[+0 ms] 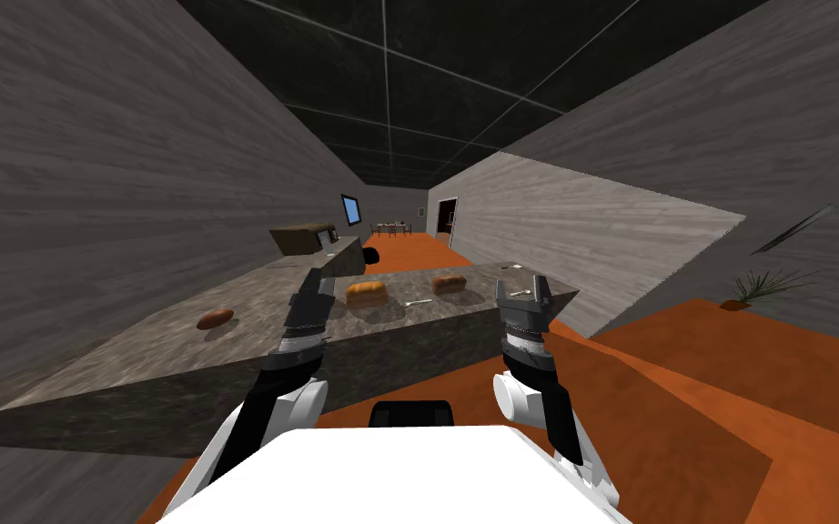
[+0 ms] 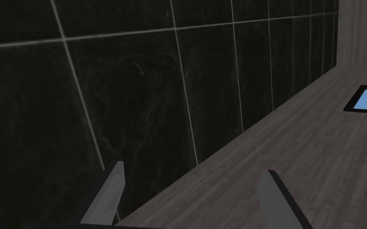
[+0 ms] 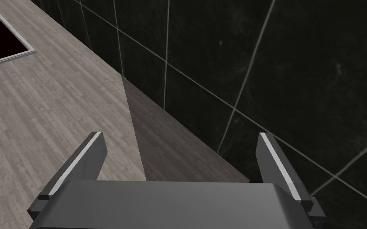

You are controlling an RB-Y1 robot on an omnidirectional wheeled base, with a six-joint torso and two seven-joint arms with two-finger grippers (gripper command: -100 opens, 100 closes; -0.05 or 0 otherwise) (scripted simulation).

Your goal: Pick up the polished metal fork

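A small pale utensil (image 1: 419,301), likely the fork, lies on the marbled counter (image 1: 181,350) between two bread loaves. Another pale utensil (image 1: 520,293) lies near the counter's right end; I cannot tell which of them is the fork. My left gripper (image 1: 314,289) is raised over the counter, left of the near loaf (image 1: 366,293), open and holding nothing. My right gripper (image 1: 523,293) is raised at the counter's right end, also open and holding nothing. In the left wrist view the fingers (image 2: 109,195) stand wide apart, as do the fingers (image 3: 81,163) in the right wrist view.
A second loaf (image 1: 449,283) sits further back and a brown roll (image 1: 215,318) lies at the counter's left. A brown box-like appliance (image 1: 304,238) stands at the far end. Grey walls flank both sides. Orange floor (image 1: 700,382) opens to the right.
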